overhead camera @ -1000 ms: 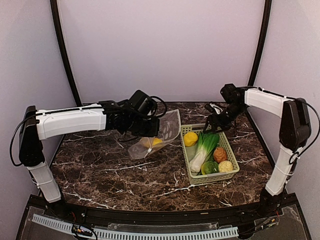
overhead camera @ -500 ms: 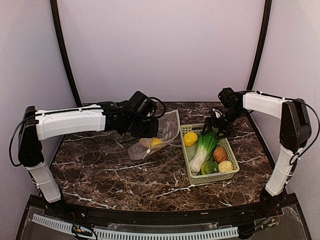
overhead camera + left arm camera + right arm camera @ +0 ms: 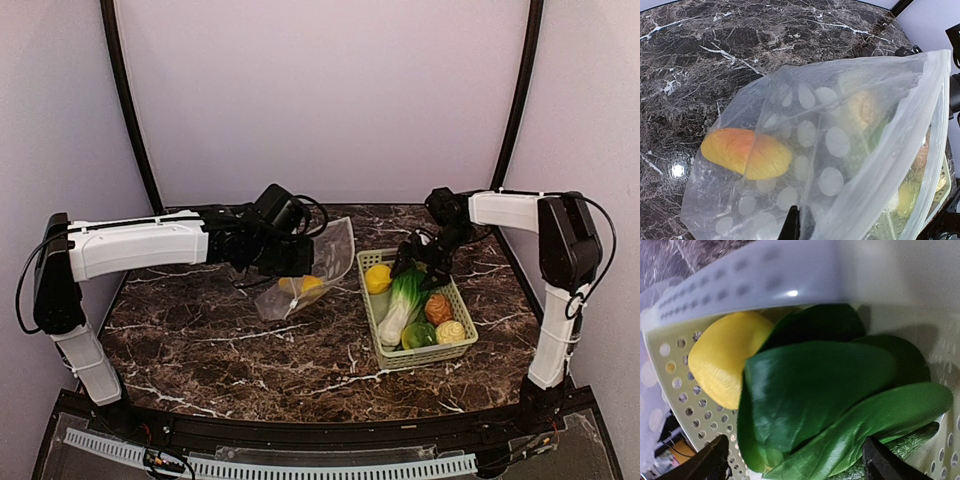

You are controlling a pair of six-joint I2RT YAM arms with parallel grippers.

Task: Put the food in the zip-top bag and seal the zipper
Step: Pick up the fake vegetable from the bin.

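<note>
The polka-dot zip-top bag (image 3: 322,262) is held up by its edge, mouth toward the basket, and it also fills the left wrist view (image 3: 840,140). A yellow-orange food piece (image 3: 308,285) lies inside it (image 3: 745,152). My left gripper (image 3: 298,258) is shut on the bag's edge (image 3: 796,225). My right gripper (image 3: 420,255) is open, its fingers either side of the leek's green leaves (image 3: 830,385). The leek (image 3: 403,302), a yellow piece (image 3: 379,278), a brown one (image 3: 439,308), a green one (image 3: 419,335) and a pale bumpy one (image 3: 452,332) lie in the basket. The zipper can be made out.
The light green mesh basket (image 3: 425,357) stands right of centre on the dark marble table (image 3: 220,340); its far wall (image 3: 765,275) is close above my right gripper. The yellow piece (image 3: 722,362) touches the leek leaves.
My right gripper has moved left and down from behind the basket to its far end, over the leek leaves. The left arm and bag have barely moved.
</note>
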